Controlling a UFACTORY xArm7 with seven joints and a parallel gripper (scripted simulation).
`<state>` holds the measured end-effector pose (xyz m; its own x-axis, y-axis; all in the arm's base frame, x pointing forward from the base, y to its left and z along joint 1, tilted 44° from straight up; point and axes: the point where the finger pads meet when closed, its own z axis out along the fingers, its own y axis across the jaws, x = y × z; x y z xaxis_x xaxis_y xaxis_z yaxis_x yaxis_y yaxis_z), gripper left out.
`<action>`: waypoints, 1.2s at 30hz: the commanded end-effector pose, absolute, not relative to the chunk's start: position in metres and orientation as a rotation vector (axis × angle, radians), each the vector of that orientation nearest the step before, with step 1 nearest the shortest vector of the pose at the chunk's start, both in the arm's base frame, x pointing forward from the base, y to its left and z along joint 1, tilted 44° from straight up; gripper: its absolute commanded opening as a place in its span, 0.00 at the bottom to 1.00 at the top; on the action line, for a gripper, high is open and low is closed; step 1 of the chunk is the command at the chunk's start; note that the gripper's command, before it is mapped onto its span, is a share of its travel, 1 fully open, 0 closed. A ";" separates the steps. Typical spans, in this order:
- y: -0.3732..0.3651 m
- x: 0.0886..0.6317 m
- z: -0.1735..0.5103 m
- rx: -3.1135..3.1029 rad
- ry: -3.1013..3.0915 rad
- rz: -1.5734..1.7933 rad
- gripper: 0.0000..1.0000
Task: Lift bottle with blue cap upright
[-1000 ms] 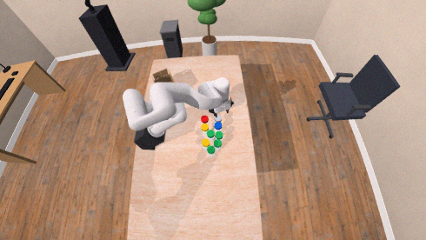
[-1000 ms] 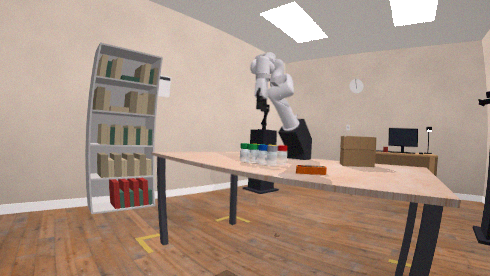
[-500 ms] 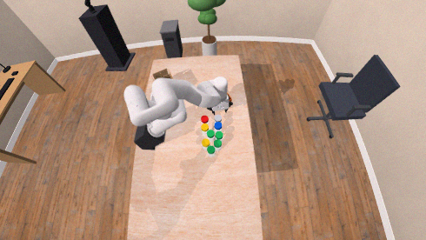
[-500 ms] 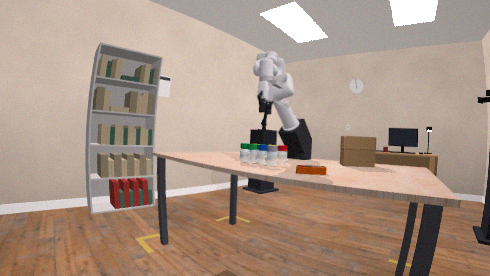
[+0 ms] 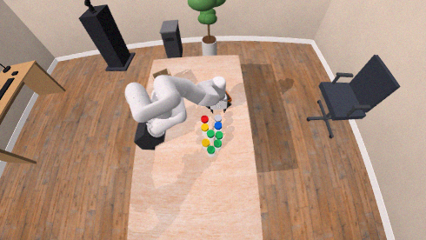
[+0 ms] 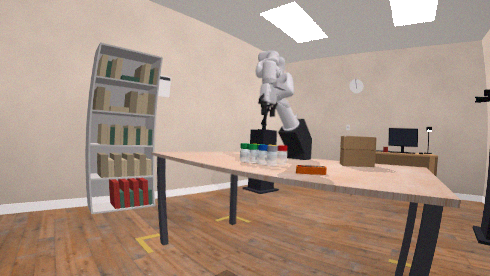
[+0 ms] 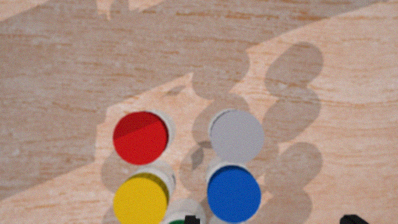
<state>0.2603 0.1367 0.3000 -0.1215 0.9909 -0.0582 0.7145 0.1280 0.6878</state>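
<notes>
The bottle with the blue cap [image 7: 234,194] stands upright in a tight cluster of bottles on the wooden table. It also shows in the overhead view [image 5: 218,125] and the side view [image 6: 262,153]. A grey-capped bottle [image 7: 236,136] stands just beyond it, a yellow-capped one [image 7: 140,200] to its left and a red-capped one [image 7: 140,138] diagonally beyond. A green cap [image 7: 179,220] peeks in at the bottom edge. My gripper [image 7: 270,220] [image 6: 266,116] [image 5: 218,105] is open and empty, with only its two dark fingertips in view at the bottom edge. It hangs well above the cluster, near the grey-cap end.
Several more green- and yellow-capped bottles [image 5: 211,143] fill the near side of the cluster. An orange block [image 6: 310,170] lies on the table beyond the bottles. A cardboard box [image 6: 357,150] stands farther back on the table, and the robot base [image 5: 149,136] stands at the table's left edge.
</notes>
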 end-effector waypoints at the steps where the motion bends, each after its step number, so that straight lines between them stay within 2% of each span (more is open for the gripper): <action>1: 0.139 0.261 0.300 1.657 1.882 0.712 0.79; 21: 0.138 0.289 0.286 1.643 1.855 0.694 0.79; 36: 0.141 0.330 0.242 1.643 1.856 0.693 0.79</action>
